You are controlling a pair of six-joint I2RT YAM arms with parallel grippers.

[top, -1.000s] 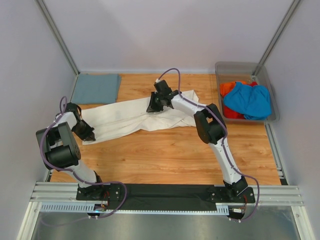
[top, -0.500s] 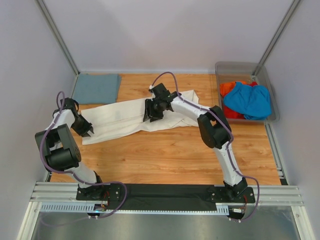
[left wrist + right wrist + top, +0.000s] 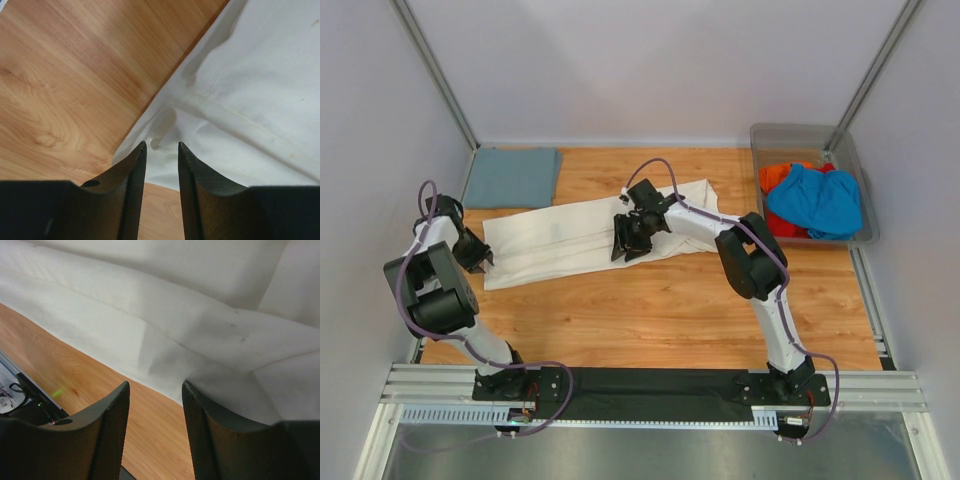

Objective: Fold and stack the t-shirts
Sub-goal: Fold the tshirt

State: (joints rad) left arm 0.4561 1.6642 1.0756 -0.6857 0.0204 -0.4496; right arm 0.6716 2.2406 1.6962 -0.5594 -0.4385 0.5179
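As arms (image 3: 745, 255) stoop over cream t-shirt (image 3: 550, 235), left gripper (image 3: 161, 146) narrowly apart, right gripper (image 3: 154, 385) wider

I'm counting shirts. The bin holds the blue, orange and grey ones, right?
No. The bin holds the blue shirt and the orange shirt, but the grey shirt lies folded on the table; the top view shows it.

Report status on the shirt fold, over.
Left gripper, right gripper: jaws open, empty. Cream shirt lies as a long folded band. Nothing lying on it.
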